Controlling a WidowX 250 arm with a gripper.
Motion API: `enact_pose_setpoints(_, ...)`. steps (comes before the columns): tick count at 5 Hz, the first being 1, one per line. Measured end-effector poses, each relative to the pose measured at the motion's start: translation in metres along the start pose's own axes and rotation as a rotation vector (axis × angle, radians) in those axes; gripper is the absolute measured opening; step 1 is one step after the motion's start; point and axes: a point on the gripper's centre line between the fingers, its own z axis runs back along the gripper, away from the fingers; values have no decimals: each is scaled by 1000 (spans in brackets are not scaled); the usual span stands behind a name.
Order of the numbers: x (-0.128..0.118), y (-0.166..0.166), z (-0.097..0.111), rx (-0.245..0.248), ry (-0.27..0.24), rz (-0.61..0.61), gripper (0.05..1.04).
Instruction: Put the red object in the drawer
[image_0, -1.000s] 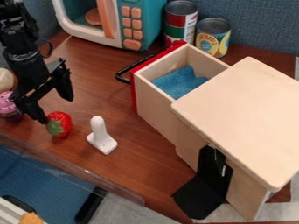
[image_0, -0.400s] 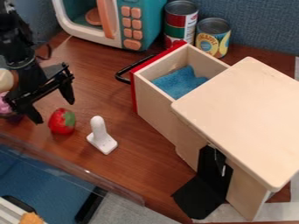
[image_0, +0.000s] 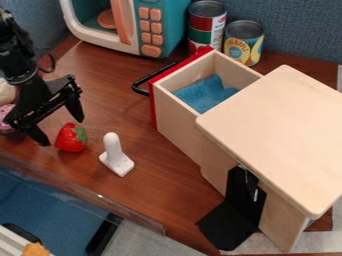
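Note:
At the left, the black gripper (image_0: 64, 132) hangs low with its two fingers spread wide, open. The red object, a strawberry (image_0: 69, 139) with a green leafy top turned to the right, lies on the wooden table beside the lower-left fingertip; whether they touch I cannot tell. Pulled out of the light wooden cabinet is the drawer (image_0: 182, 119), with a red front and black handle. A blue cloth (image_0: 203, 95) lies inside it.
A white peg-like object (image_0: 115, 156) stands right of the strawberry. Behind are a teal toy microwave (image_0: 160, 25) and two cans (image_0: 244, 42). Pink and cream toys (image_0: 5, 117) sit at the left edge; a clear barrier (image_0: 80, 192) runs along the front.
The strawberry has rolled, its green top swinging from the bottom to the right side. My gripper has shifted slightly, staying open around the same spot.

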Motion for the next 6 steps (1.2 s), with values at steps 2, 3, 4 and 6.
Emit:
enact_pose_setpoints(2, -12, 6, -8, 10, 46, -15, 1001)
enact_pose_setpoints(3, -20, 8, -4, 17, 81, 21, 1001)
enact_pose_setpoints(4, -24, 10, -3, 28, 108, 57, 949)
enact_pose_setpoints(6, -22, 6, 3, -12, 109, 35, 724)
